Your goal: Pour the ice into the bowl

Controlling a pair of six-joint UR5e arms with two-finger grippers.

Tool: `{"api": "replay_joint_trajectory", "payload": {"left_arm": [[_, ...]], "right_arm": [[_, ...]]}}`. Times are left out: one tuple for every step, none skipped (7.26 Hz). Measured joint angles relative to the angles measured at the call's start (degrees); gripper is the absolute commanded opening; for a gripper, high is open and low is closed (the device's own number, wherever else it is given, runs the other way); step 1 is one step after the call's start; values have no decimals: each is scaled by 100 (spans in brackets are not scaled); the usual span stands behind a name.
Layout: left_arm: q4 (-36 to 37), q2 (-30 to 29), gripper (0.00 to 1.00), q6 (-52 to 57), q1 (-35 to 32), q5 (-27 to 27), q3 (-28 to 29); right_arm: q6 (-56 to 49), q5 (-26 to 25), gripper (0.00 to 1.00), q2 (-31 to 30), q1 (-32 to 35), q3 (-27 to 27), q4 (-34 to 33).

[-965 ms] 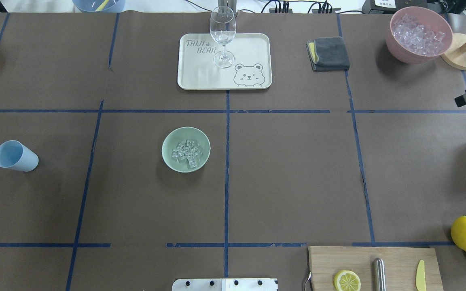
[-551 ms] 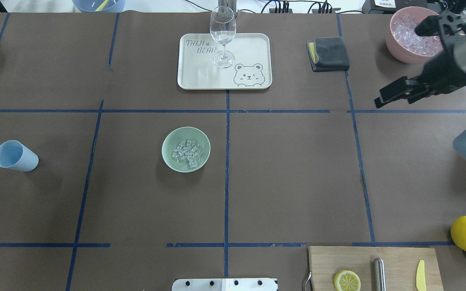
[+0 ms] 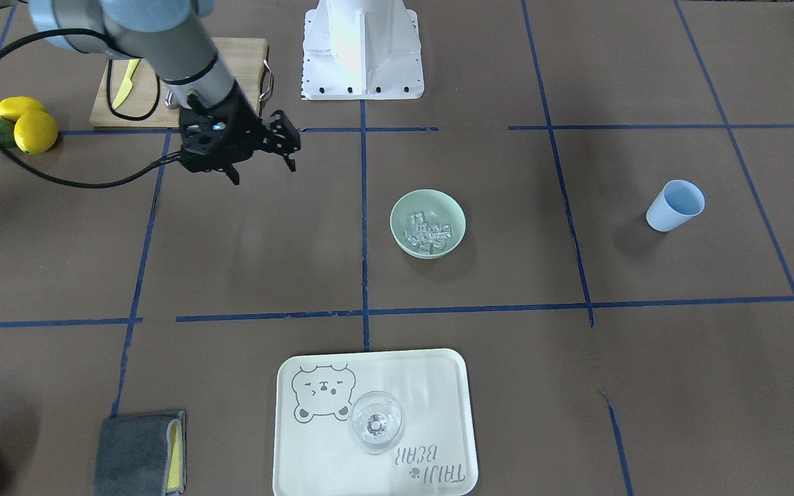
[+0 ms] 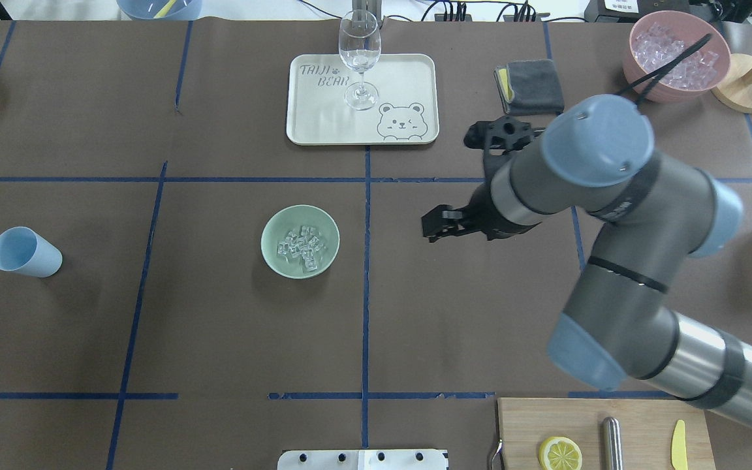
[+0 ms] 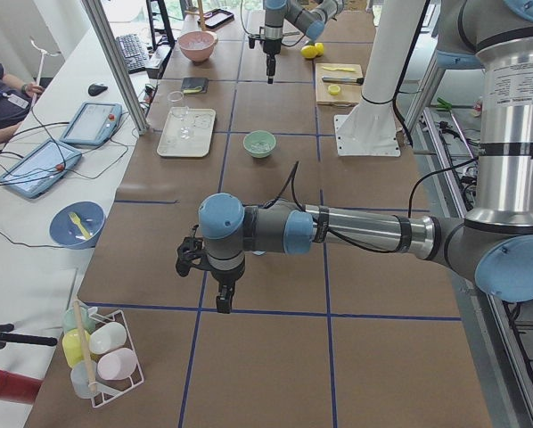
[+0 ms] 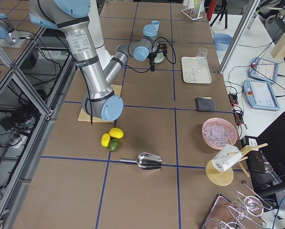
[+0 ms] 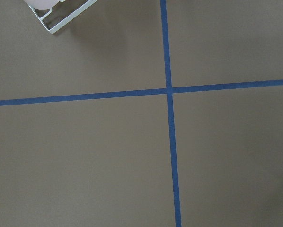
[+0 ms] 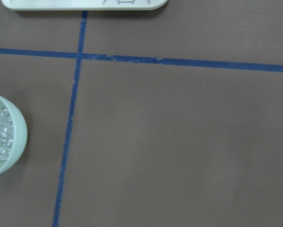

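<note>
The mint-green bowl [image 4: 300, 241] stands left of the table's centre line and holds a small heap of clear ice [image 4: 302, 248]. Bowl [image 3: 428, 224] and ice [image 3: 427, 233] also show in the front view, and the bowl's rim is at the left edge of the right wrist view [image 8: 11, 137]. My right gripper [image 4: 448, 232] hangs above the table to the right of the bowl, apart from it. It points down, looks open and is empty [image 3: 265, 172]. My left gripper [image 5: 220, 299] shows only in the left side view, over the table's left end, and I cannot tell whether it is open or closed. The empty blue cup [image 4: 25, 252] stands far left.
A tray [image 4: 402, 72] with a wine glass [image 4: 360, 59] and a grey cloth [image 4: 531, 86] lie at the back. A pink bowl of ice [image 4: 676, 55] stands back right. A cutting board [image 4: 604, 431] and lemons [image 3: 25, 124] are near the robot. A rack [image 5: 102, 352] is by the left gripper.
My right arm has swung in from the table's right edge to the middle, and its gripper is now just right of the bowl. Bowl, ice and cup have not moved.
</note>
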Motion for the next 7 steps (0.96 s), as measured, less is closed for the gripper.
{"api": "replay_joint_trajectory", "payload": {"left_arm": [[-1, -16, 100, 5, 2, -4, -7], [-5, -22, 100, 12, 3, -6, -10], [-9, -24, 100, 16, 3, -6, -14], [-14, -25, 100, 17, 3, -6, -23], [-16, -25, 100, 18, 3, -6, -32], [-17, -25, 100, 18, 3, -8, -35], [-17, -25, 100, 18, 3, -12, -38]], "right_arm": [[329, -198, 100, 594, -193, -585, -9], [624, -365, 100, 1143, -323, -1192, -11], [844, -523, 100, 1624, -426, -1761, -10], [963, -652, 98, 2040, -511, -2320, -9], [1028, -771, 96, 2311, -603, -2744, -5], [1054, -881, 82, 2440, -698, -2985, -2], [1063, -965, 44, 2493, -777, -3122, -2]]}}
